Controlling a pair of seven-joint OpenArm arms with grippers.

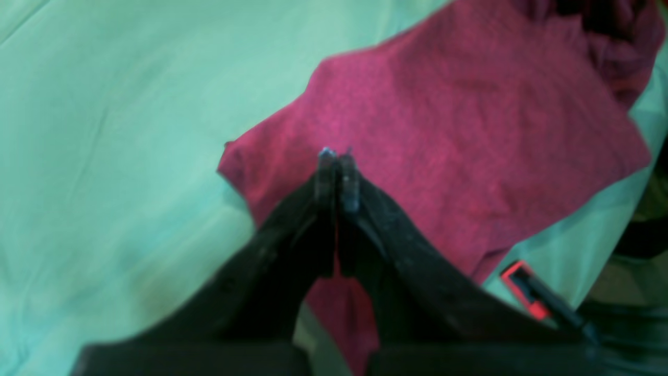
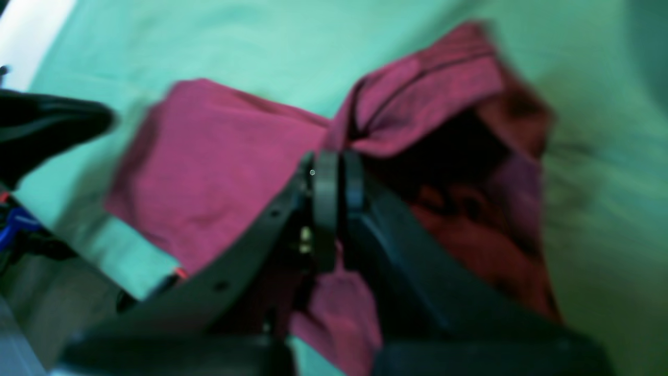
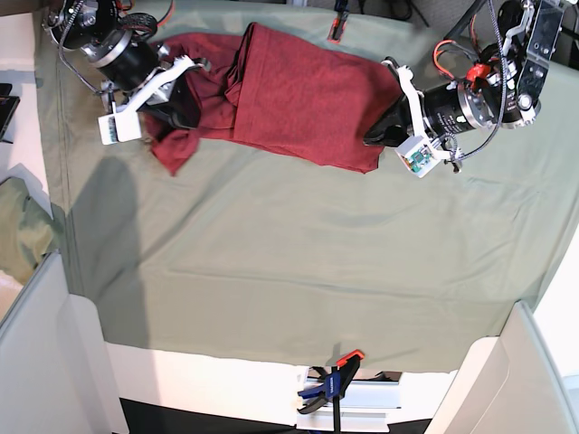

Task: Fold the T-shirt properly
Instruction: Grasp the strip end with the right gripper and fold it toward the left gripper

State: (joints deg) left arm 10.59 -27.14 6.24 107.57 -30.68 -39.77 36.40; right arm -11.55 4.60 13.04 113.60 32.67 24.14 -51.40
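Lying across the far part of the pale green table cloth (image 3: 271,262), the T-shirt (image 3: 298,99) is a plain dark red knit, unprinted, stretched between the two arms. In the base view its middle and the end toward the left arm form a fairly flat, broad panel with a fold ridge running across it, while the end toward the right arm is rumpled and bunched, with a loose flap hanging down toward the near side.

The left gripper (image 1: 337,156) has its jaws pressed together with no gap at the tips; the tips sit over the shirt's edge near a corner, and a strip of red cloth shows between the black fingers lower down — it appears to be pinching the fabric, though the picture is soft. Beside it, at the cloth's border, lies a small red and black clamp (image 1: 527,290).

The right gripper (image 2: 334,172) is likewise closed, its two pads flat against each other. Red fabric gathers to a pinch right at the tips and a fold hangs below between the fingers, so it is gripping the shirt at the crumpled end — a dark seam line runs across the bunched cloth just beyond.

At the table's near edge a blue and orange clamp (image 3: 333,384) holds the green cloth.
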